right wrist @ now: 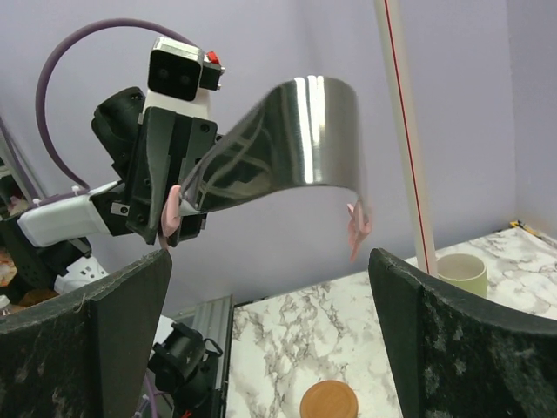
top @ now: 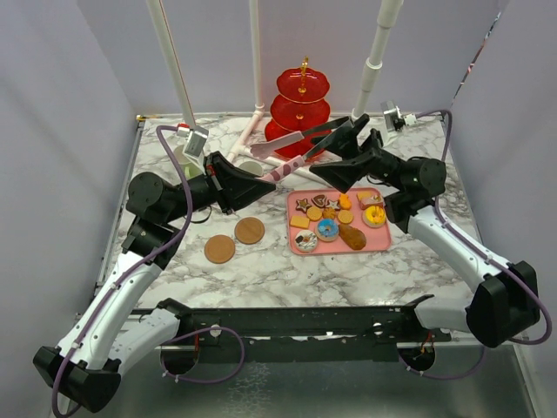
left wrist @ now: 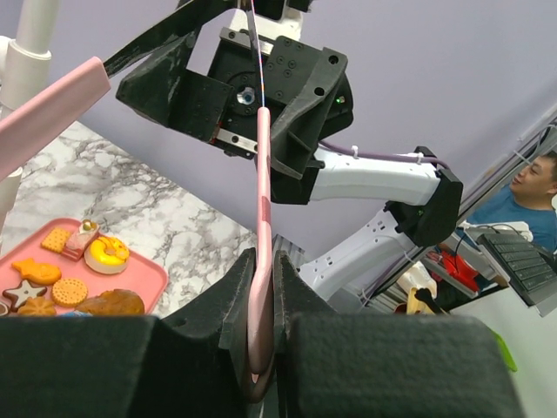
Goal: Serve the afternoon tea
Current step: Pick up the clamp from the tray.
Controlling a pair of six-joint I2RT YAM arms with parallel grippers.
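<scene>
Top external view shows the translucent red three-tier stand with a gold finial [top: 302, 104] upright at the top centre of the frame, on the far part of the white marble-patterned table [top: 261, 270]. Below it, right of centre, a flat pink rectangular tray [top: 376, 241] holds the assorted small cookies and pastries [top: 335, 218]. Left of the tray lie a brown round coaster [top: 250, 230] and a second brown coaster [top: 219, 249], close together but apart. Both arms reach in to meet at mid-frame, between the stand and the tray.

In the left wrist view the left gripper [left wrist: 261, 296] is pinched tight on one pink tip of the pink-tipped steel tongs [left wrist: 261, 218], which stand upright in the frame. In the right wrist view the right gripper [right wrist: 270, 287] has its padded fingers [right wrist: 96, 340] spread wide; the shiny bent end of the tongs sits ahead of the gap, and contact cannot be told. The pale green mug [right wrist: 461, 274] stands on the marble at the right of that frame
</scene>
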